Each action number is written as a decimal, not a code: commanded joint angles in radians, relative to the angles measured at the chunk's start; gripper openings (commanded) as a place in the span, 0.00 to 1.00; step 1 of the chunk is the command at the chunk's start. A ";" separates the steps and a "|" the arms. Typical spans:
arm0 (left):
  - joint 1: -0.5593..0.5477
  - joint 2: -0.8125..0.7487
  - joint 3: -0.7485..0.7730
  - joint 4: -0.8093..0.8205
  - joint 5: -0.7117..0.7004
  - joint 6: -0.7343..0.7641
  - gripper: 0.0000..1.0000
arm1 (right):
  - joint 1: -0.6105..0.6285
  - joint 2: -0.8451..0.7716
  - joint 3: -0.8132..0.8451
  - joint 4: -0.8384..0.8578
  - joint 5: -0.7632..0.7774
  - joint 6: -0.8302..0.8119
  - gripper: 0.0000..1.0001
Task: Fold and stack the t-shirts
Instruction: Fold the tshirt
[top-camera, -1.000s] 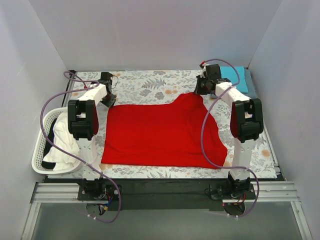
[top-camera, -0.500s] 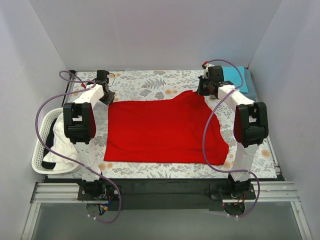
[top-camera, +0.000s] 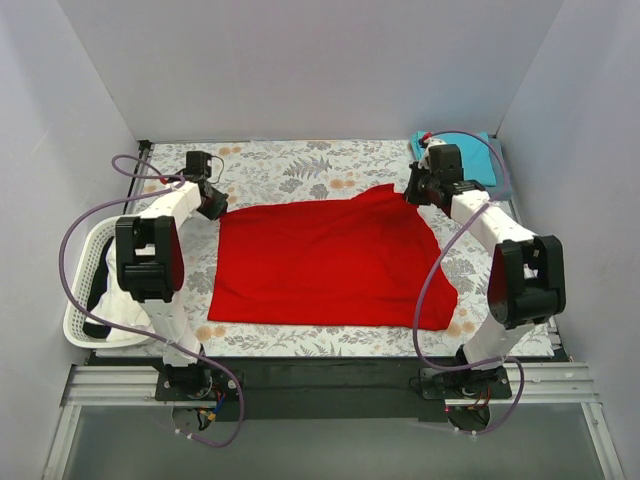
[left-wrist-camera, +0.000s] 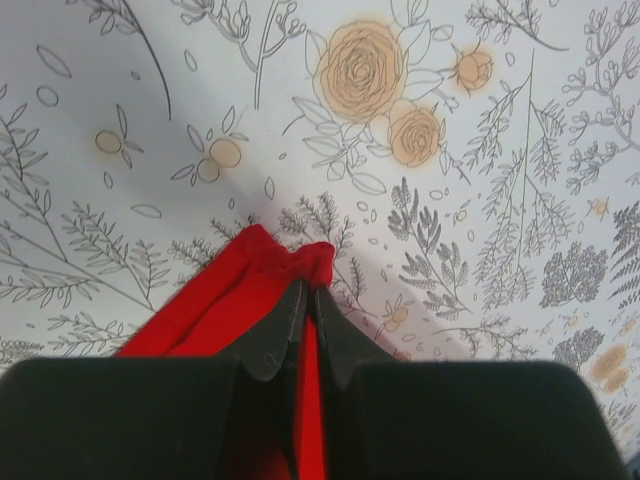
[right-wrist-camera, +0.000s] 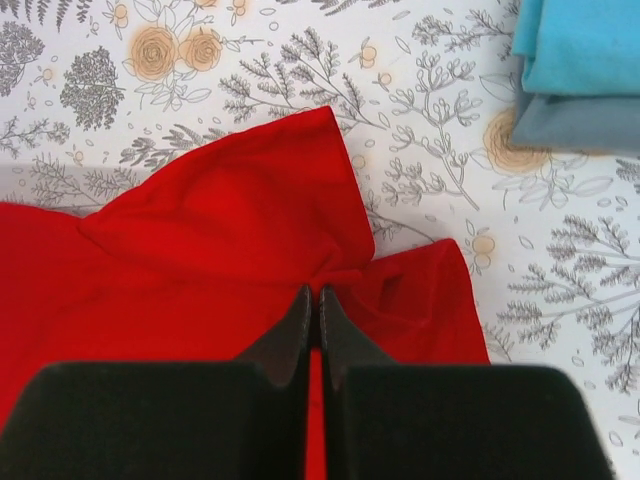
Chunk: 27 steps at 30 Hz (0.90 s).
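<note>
The soft red t-shirt (top-camera: 325, 262) lies spread and lightly rumpled on the flower-printed tabletop (top-camera: 300, 165). My left hand (left-wrist-camera: 306, 292) pinches its far left corner. My right hand (right-wrist-camera: 313, 295) pinches a bunched fold at its far right. The folded teal t-shirt (right-wrist-camera: 580, 40) lies on the grey-blue one (right-wrist-camera: 570, 130) nearby.

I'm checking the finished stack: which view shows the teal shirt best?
Right wrist: the teal shirt lies folded on a grey-blue shirt, edges plain. Top external shows it small, partly behind the right arm. Left wrist shows none of it.
</note>
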 joint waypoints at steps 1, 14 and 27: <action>0.008 -0.113 -0.051 0.029 0.025 0.004 0.00 | 0.002 -0.095 -0.082 0.033 0.041 0.036 0.01; 0.008 -0.286 -0.236 0.036 0.019 -0.016 0.00 | 0.029 -0.307 -0.328 0.030 0.041 0.074 0.01; 0.009 -0.433 -0.347 0.029 0.024 -0.009 0.00 | 0.055 -0.437 -0.411 0.000 0.096 0.102 0.01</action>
